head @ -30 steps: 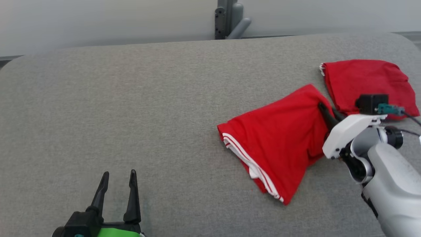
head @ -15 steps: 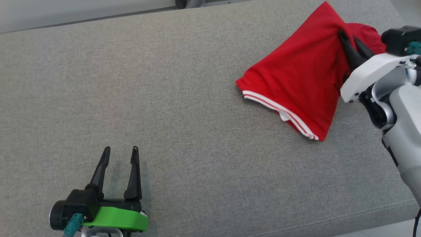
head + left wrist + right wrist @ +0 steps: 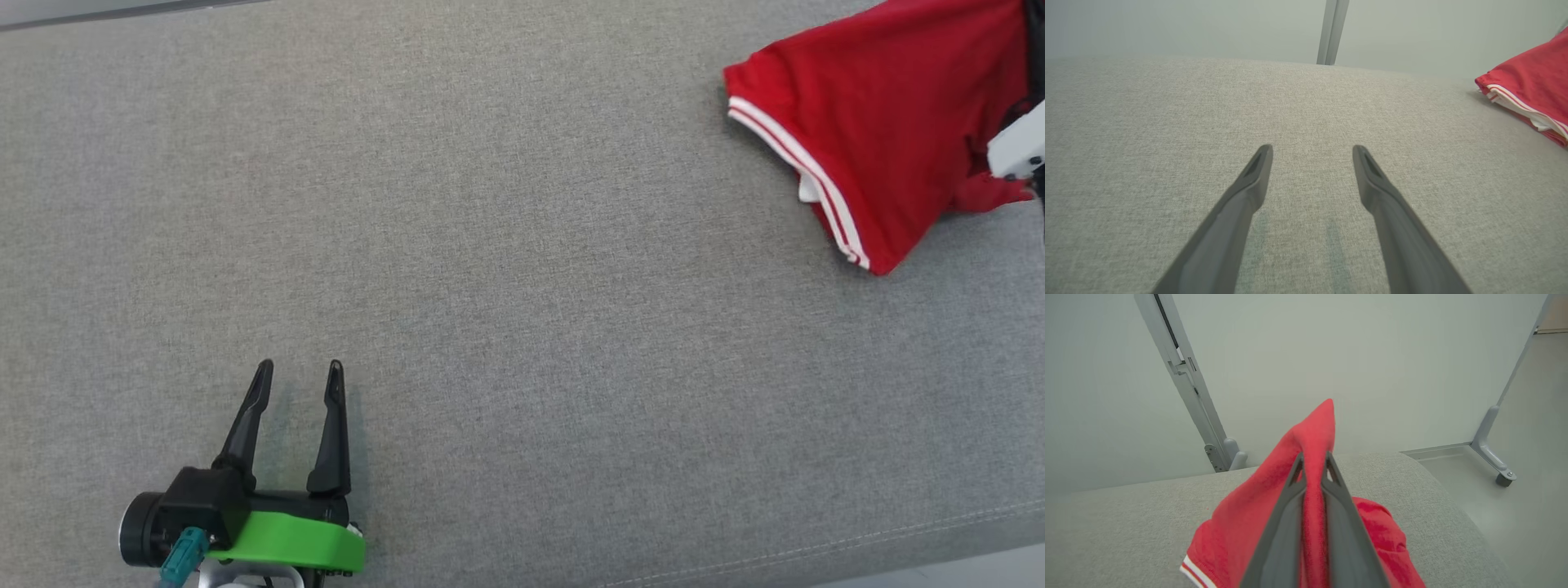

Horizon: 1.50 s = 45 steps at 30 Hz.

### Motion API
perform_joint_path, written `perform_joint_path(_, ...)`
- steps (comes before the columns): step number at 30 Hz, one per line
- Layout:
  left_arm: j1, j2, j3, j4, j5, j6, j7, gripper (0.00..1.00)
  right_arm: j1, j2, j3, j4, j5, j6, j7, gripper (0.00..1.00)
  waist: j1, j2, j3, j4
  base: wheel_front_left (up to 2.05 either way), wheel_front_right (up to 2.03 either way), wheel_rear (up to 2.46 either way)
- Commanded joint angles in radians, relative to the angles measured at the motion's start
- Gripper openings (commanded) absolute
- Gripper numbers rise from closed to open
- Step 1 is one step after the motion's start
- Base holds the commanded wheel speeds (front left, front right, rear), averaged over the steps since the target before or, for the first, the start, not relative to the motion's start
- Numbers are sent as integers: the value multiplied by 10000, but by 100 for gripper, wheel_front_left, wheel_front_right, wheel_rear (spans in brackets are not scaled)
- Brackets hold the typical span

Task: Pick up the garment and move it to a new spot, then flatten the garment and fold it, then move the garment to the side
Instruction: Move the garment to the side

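The garment [image 3: 890, 131] is red cloth with white stripes along its hem; in the head view it hangs at the upper right, its lower part trailing on the grey cushion. My right gripper [image 3: 1313, 459] is shut on a raised fold of the garment [image 3: 1314, 428], which peaks above the fingertips. A white piece of the right wrist [image 3: 1019, 147] shows at the head view's right edge. My left gripper [image 3: 298, 376] stands open low over the cushion at the lower left, nothing between its fingers. The left wrist view has the garment's striped hem [image 3: 1531, 102] at far right.
A wide grey fabric cushion [image 3: 506, 269] carries everything; its front seam [image 3: 857, 539] runs along the lower right. Behind it are a pale wall and grey metal posts [image 3: 1184, 384], with a footed post [image 3: 1492, 453] on the floor at the right.
The head camera has tilted down and the whole picture shifted. The right gripper has lifted the garment, bunching it together, and carried it toward the upper right. The left gripper stays open.
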State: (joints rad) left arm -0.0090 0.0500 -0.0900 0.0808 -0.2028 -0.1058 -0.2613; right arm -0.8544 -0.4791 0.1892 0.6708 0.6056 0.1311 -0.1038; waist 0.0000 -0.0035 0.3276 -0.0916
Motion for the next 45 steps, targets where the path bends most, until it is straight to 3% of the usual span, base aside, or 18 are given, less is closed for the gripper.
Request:
perform_joint_path(1,-45,17,-31,-26,112,-54,-39,100,-236,-57,-372,241,-88,-9,-236,0,0,35,76,-7,0,0,0)
perform_joint_path(7,-269,17,-195,42,350,-152,-39,100,-523,241,-1656,1673,-904,-9,-943,0,0,35,422,76,0,0,0)
perform_joint_path(9,-312,17,-234,68,396,-163,-39,100,-602,296,-2112,2211,-1231,-9,-1174,45,0,35,530,136,0,0,0)
perform_joint_path(10,-339,16,-247,85,403,-167,-39,100,-597,392,-2300,2487,-1395,-9,-1242,96,0,35,572,160,0,0,0)
perform_joint_path(11,-351,17,-256,103,407,-174,-39,100,-618,442,-2485,2731,-1613,-9,-1329,100,0,35,617,187,0,0,0)
perform_joint_path(16,-383,17,-200,119,404,-185,-39,100,-643,325,-3467,3258,-2696,-9,-1604,100,0,35,690,310,0,0,0)
perform_joint_path(19,-321,17,-3,-65,200,-72,-39,100,240,512,-4648,1636,-4143,-9,-1620,100,0,35,494,449,0,0,0)
perform_joint_path(25,117,17,219,-121,-159,40,-39,100,2142,1422,-5344,-922,-5088,-9,-1625,100,0,35,-454,593,0,0,0)
perform_joint_path(35,1013,16,728,164,-738,252,-39,100,5595,2791,-4902,-4606,-5177,-13,-1625,100,0,35,-1955,783,0,0,0)
perform_joint_path(45,1502,19,762,713,-693,98,-39,100,8197,4023,-4262,-5535,-5578,-13,-1626,100,0,35,-3066,895,0,0,0)
